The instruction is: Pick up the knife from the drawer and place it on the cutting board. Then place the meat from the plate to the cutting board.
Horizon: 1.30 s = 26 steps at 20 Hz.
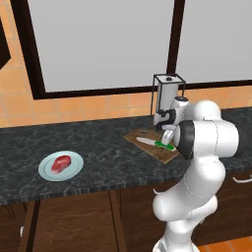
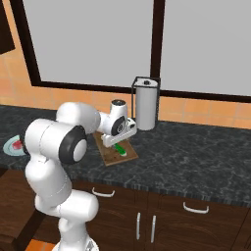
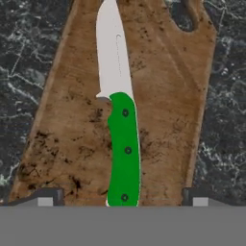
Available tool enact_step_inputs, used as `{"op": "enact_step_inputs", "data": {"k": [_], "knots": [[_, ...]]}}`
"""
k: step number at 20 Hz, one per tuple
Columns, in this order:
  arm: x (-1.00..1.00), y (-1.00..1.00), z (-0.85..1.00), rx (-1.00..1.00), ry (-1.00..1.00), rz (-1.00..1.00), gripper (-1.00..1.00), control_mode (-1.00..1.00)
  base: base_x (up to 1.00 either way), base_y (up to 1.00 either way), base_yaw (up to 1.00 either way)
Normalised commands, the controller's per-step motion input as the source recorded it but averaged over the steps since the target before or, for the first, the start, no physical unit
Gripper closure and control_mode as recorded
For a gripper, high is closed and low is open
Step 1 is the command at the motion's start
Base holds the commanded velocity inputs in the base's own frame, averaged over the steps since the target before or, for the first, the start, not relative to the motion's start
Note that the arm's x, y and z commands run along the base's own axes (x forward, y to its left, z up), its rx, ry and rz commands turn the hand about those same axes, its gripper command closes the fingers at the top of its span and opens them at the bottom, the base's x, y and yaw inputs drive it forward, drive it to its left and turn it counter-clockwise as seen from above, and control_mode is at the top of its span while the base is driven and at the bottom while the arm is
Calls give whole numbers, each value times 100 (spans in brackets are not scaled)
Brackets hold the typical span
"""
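Gripper (image 3: 123,196): I see it over the cutting board, fingers spread wide either side of the green handle, touching nothing.
Knife (image 3: 121,125): lies flat along the cutting board (image 3: 72,139), blade pointing away from the hand.
Plate (image 1: 61,166): on the dark counter (image 1: 108,147), well left of the board; meat (image 1: 60,163) on it.
Paper towel holder (image 2: 145,102): just beyond the board, near the window.

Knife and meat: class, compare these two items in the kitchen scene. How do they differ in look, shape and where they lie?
The knife is long and thin, with a green handle and silver blade; the meat is a small, rounded red slab. The knife lies flat on the brown cutting board; the meat sits on the round pale plate, farther left along the counter. Both rest on the same dark counter.
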Motion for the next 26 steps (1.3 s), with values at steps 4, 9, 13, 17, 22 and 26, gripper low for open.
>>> {"op": "enact_step_inputs", "data": {"k": [4, 9, 13, 17, 22, 26], "knots": [[-46, 51, 39, 2, -6, 0, -100, -100, 0, 0, 0], [-38, 95, 4, 1, -6, -5, -100, -100, 0, 0, 0], [-25, 99, 3, 4, -1, -12, -100, -100, 0, 0, 0], [-25, 100, 1, 3, 0, -15, -100, -100, 0, 0, 0], [-19, 100, 4, 0, 1, -14, -100, -100, 0, 0, 0], [-29, 100, 1, 0, 3, -12, -100, -100, 0, 0, 0]]}}
